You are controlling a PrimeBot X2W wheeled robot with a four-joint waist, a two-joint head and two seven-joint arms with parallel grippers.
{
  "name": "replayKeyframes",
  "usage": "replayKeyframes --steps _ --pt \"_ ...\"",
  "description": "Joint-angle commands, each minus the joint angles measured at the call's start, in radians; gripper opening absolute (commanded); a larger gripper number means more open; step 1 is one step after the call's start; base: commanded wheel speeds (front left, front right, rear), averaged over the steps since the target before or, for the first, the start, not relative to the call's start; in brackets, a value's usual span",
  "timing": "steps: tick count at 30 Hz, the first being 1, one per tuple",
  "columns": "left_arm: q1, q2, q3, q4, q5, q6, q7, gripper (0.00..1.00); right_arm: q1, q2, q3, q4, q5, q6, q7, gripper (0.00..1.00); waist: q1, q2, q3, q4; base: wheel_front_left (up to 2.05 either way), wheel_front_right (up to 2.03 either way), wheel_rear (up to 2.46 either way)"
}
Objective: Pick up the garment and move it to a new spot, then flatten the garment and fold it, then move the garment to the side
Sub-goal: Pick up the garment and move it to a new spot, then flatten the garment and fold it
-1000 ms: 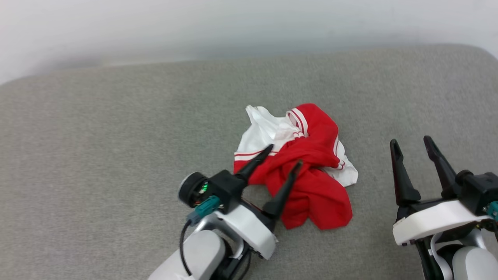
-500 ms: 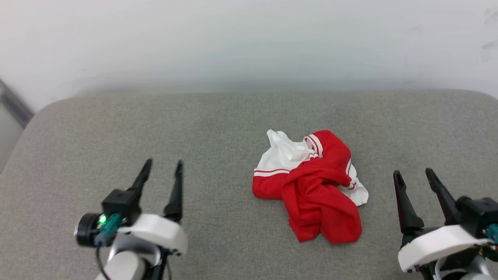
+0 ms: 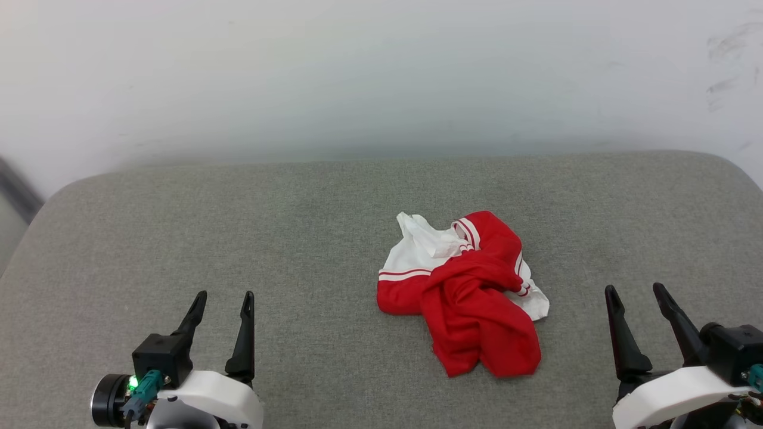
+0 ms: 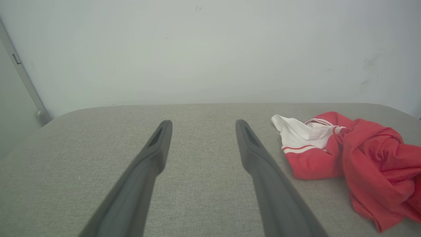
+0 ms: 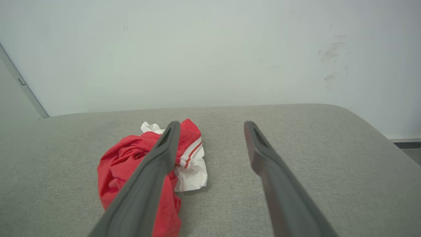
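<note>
Head view: crumpled garment (image 3: 477,322) on grey cushion (image 3: 238,238), striped trim (image 3: 405,274) showing.

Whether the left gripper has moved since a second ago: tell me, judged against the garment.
Yes. The left gripper reached over the left edge of the garment then; now it sits well clear, off to that side, open.

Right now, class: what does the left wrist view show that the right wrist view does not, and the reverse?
Left wrist view: the open left tool, with the shirt to its right. Right wrist view: the open right tool, the shirt partly behind one finger, and a dark strip past the edge of the cushion. Both: the crumpled shirt, grey cushion, pale wall.
</note>
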State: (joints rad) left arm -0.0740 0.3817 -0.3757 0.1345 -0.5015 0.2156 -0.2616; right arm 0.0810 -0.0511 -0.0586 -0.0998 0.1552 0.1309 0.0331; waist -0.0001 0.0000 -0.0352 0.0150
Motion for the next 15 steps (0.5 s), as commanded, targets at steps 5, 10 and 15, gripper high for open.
replayKeyframes --steps 5,10,15 --pt "0.005 0.006 -0.005 -0.006 0.004 0.003 0.002 1.0 0.006 0.001 0.002 -0.004 0.007 0.0 -0.001 1.0 0.0001 0.0 -0.002 -0.001 0.0 0.0 0.0" --pt "-0.007 0.006 -0.013 -0.007 0.005 0.001 0.008 1.0 0.008 0.001 -0.001 -0.005 0.008 0.0 -0.003 1.0 0.0001 0.0 0.001 0.003 0.0 0.0 0.0" --pt "-0.062 0.004 -0.037 -0.011 0.002 -0.037 0.029 1.0 0.0 0.001 -0.004 -0.009 0.011 0.0 0.0 1.0 0.0001 0.0 0.017 0.01 0.0 0.0 0.0"
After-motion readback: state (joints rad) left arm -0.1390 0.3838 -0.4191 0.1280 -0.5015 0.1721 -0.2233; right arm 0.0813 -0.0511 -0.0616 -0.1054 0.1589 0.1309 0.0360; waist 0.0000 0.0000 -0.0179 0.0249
